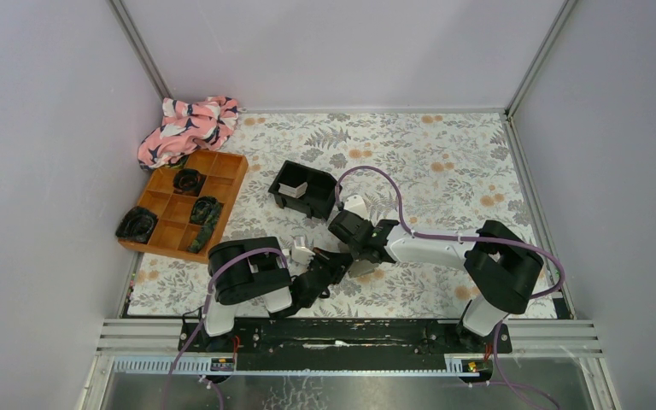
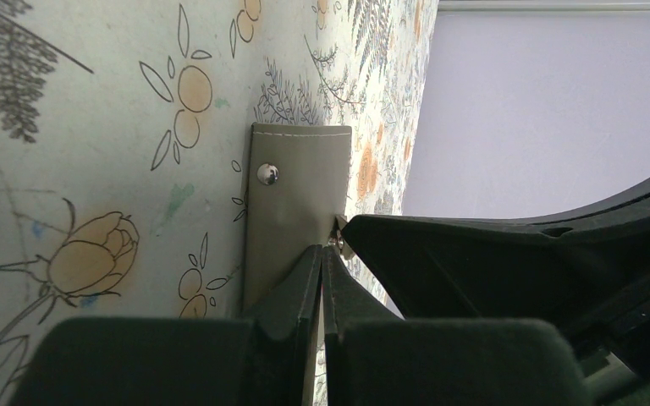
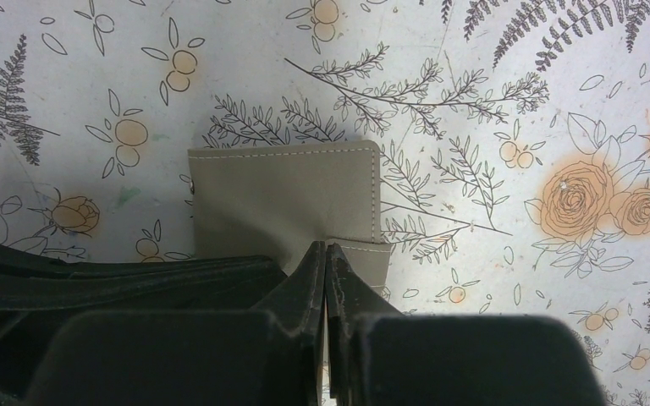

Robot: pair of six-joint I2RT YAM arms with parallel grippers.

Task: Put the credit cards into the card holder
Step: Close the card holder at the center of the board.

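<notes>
Card holder (image 3: 288,194): grey-taupe, stitched edge, folded shut and flat on the floral worktop (image 1: 444,171). It fills the middle of both wrist views; from above it is low centre, mostly hidden under the two wrists.
Snap stud (image 2: 268,174): on the holder's left margin in the left wrist view.
Left gripper (image 2: 322,252): fingers pressed together, tips over the holder's near edge.
Right gripper (image 3: 327,247): fingers pressed together at the near edge, where a second layer peeks out. Cannot tell whether a layer is nipped.
Credit cards (image 1: 294,189): pale, in the black tray (image 1: 314,171), upper left of the holder.
Handling, holder: likely light, soft and floppy, prone to slide.
Handling, cards: likely thin, stiff, slick.
Hold: pin one cover, lift the free edge.
</notes>
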